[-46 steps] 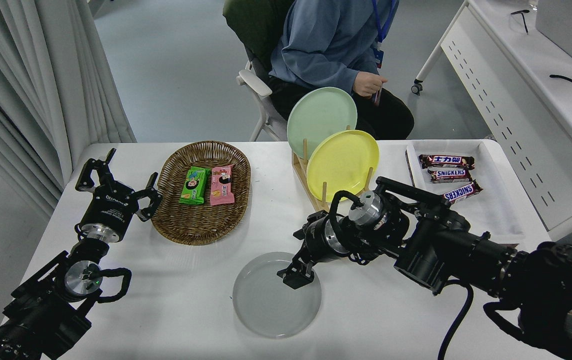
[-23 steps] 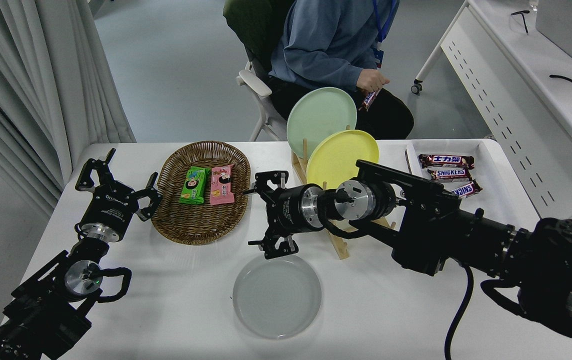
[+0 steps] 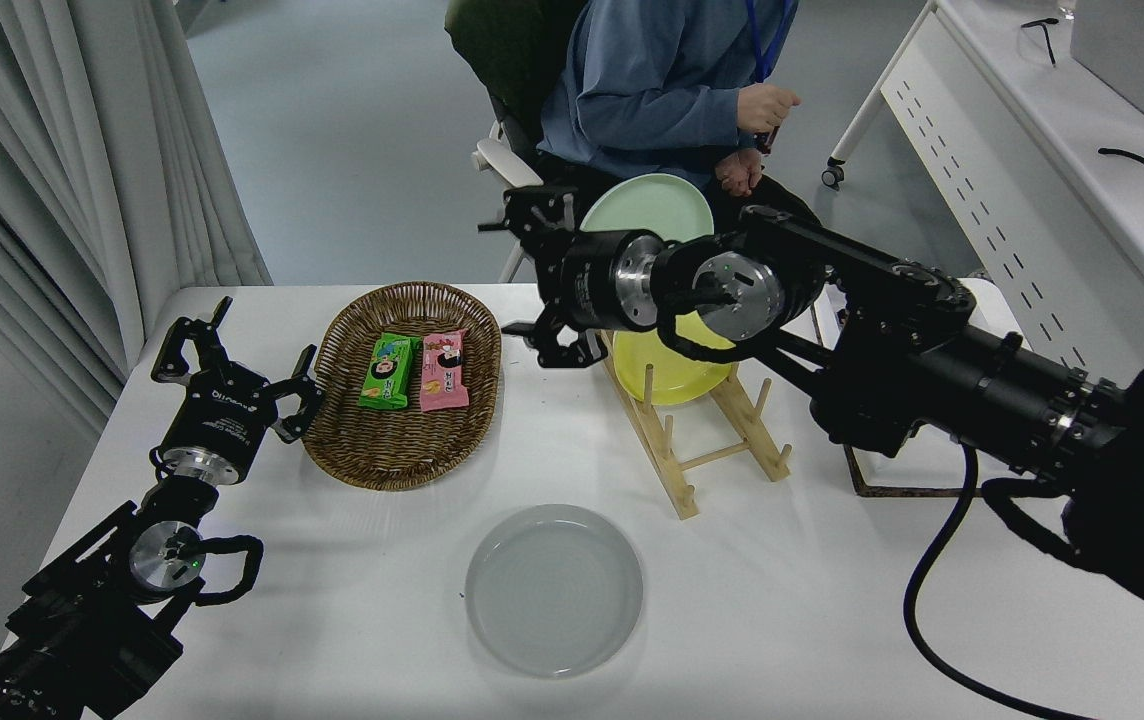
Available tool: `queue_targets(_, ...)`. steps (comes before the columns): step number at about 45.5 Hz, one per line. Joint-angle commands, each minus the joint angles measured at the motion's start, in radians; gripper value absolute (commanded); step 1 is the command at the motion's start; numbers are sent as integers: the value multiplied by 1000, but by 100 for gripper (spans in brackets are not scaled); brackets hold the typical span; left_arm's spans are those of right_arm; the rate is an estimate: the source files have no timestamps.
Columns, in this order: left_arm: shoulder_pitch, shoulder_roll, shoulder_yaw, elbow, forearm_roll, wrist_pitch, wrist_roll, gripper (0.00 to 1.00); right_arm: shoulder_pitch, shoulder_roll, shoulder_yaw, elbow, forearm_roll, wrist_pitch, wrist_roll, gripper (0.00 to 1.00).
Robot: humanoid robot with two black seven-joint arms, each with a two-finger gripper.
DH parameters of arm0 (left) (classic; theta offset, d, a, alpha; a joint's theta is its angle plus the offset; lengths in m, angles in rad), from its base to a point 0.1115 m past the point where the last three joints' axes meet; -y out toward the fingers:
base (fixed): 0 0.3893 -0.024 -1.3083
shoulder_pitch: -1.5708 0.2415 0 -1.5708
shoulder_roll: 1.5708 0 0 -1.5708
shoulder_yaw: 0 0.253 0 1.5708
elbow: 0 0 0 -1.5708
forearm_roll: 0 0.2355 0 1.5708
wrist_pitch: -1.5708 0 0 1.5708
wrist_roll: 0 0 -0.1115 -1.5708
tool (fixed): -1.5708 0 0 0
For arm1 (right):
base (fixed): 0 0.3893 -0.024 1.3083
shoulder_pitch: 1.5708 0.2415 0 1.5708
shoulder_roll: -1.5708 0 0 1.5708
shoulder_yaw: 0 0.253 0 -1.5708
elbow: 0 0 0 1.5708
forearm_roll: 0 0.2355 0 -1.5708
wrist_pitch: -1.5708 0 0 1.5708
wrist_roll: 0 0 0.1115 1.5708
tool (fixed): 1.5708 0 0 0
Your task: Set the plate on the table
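I see the round pale grey-white plate (image 3: 554, 589) lying flat on the white rectangular table (image 3: 812, 620), near its front edge. My right gripper (image 3: 540, 275) hangs high above, fingers seemingly spread, empty. The left gripper (image 3: 232, 352) rests parked, fingers spread.

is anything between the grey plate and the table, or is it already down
Nothing visible stands between them. The plate lies flat on the table, near its front edge, with bare tabletop all around it. The right gripper is open and empty, raised near the dish rack, well clear of the plate. The left gripper is parked at the left, beside the basket.
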Motion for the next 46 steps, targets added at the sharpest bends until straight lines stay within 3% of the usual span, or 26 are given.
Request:
queue_targets(1, 0, 0, 0, -1, 0, -2, 0, 100, 12, -88, 103, -25, -32, 5, 246, 100)
queue_targets(5, 0, 0, 0, -1, 0, 0, 0, 100, 0, -116, 181, -71, -21, 29, 251, 100)
queue_targets(15, 0, 0, 0, 0, 0, -2, 0, 100, -95, -143, 327, -190, -16, 213, 258, 100)
queue_targets(22, 0, 0, 0, -1, 0, -2, 0, 100, -187, -162, 431, -223, -35, 273, 407, 100)
queue_targets(26, 0, 0, 0, 0, 0, 0, 0, 100, -233, -171, 445, -221, -35, 319, 410, 100)
queue_targets(46, 0, 0, 0, -1, 0, 0, 0, 100, -514, -206, 546, -267, -26, 333, 412, 100)
